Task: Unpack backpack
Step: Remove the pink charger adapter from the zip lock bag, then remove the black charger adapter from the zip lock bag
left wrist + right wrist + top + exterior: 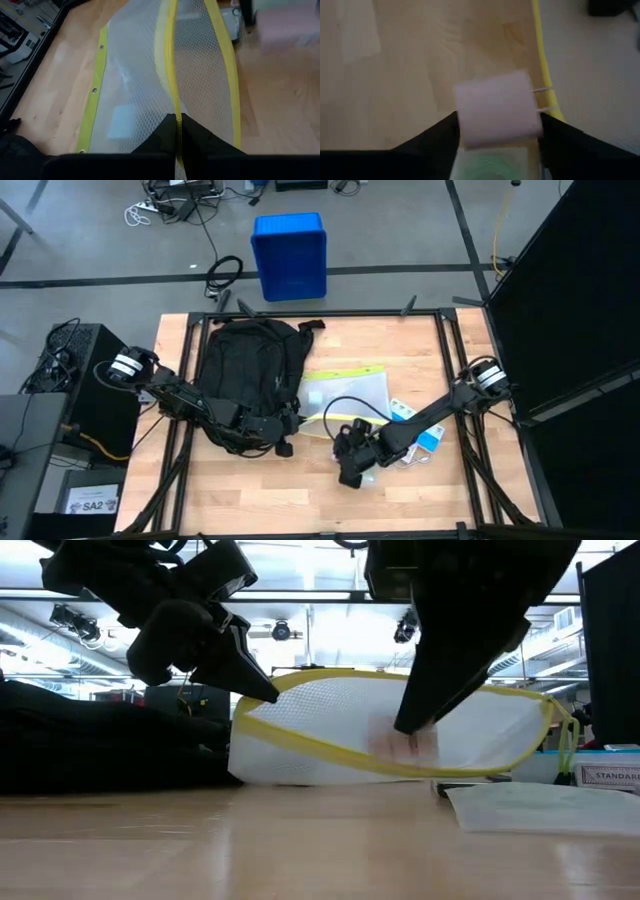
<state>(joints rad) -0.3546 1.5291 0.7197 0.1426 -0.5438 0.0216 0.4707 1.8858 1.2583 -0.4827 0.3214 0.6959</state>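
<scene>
A blue plastic crate [289, 256] stands on the grey floor [400, 230] beyond the wooden worktop [420, 340]. On the worktop lies a white mesh pouch [350, 395] with yellow edging. A pale pink block with two metal prongs [497, 111] shows above the wood. A black cabinet [95, 390] stands beside the worktop.

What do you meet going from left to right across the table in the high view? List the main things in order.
Left gripper by the backpack → mesh pouch with yellow edging → right gripper → small packets.
</scene>
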